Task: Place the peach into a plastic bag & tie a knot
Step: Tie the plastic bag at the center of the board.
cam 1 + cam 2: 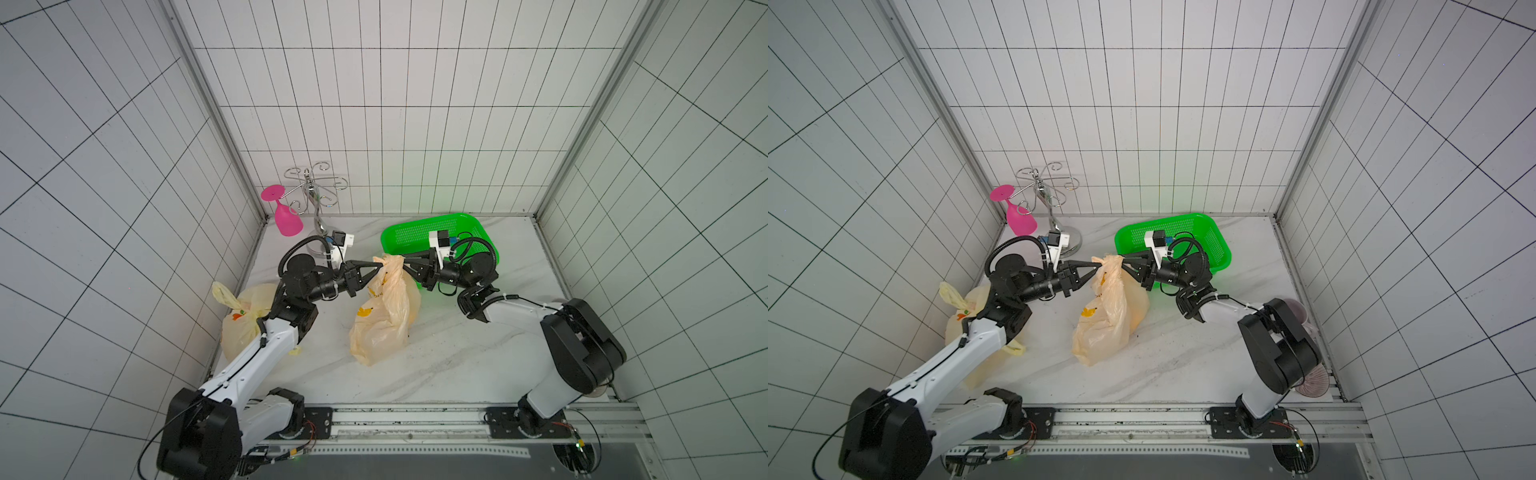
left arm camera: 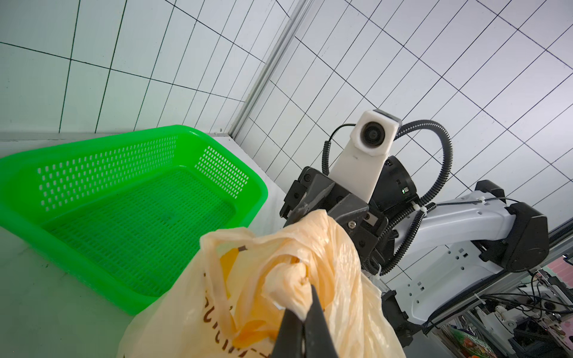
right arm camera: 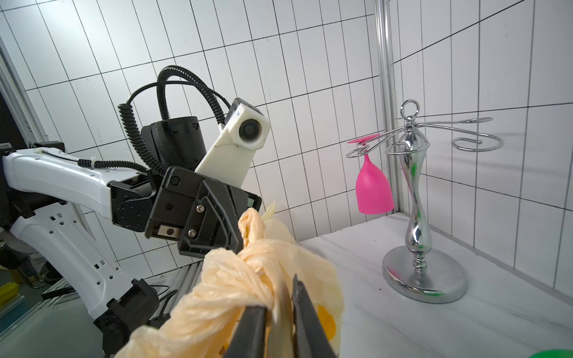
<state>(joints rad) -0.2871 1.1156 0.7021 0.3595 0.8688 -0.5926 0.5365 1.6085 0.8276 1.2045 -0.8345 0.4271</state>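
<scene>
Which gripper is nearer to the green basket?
The right. The right gripper is at the bag's top, just beside the basket's near rim. The left gripper pinches the bag's top from the opposite side, farther from the basket.

We see the plastic bag as thin, crinkled, translucent film, pale orange with a soft sheen. The basket is glossy, bright green moulded plastic, perforated on its walls and floor. The rack is polished chrome metal, mirror-bright and smooth. The pink goblet looks to us like smooth, satin plastic. The table has a smooth white top with grey marble veining. The left gripper is matt black plastic, and the camera housing is matt white plastic.
</scene>
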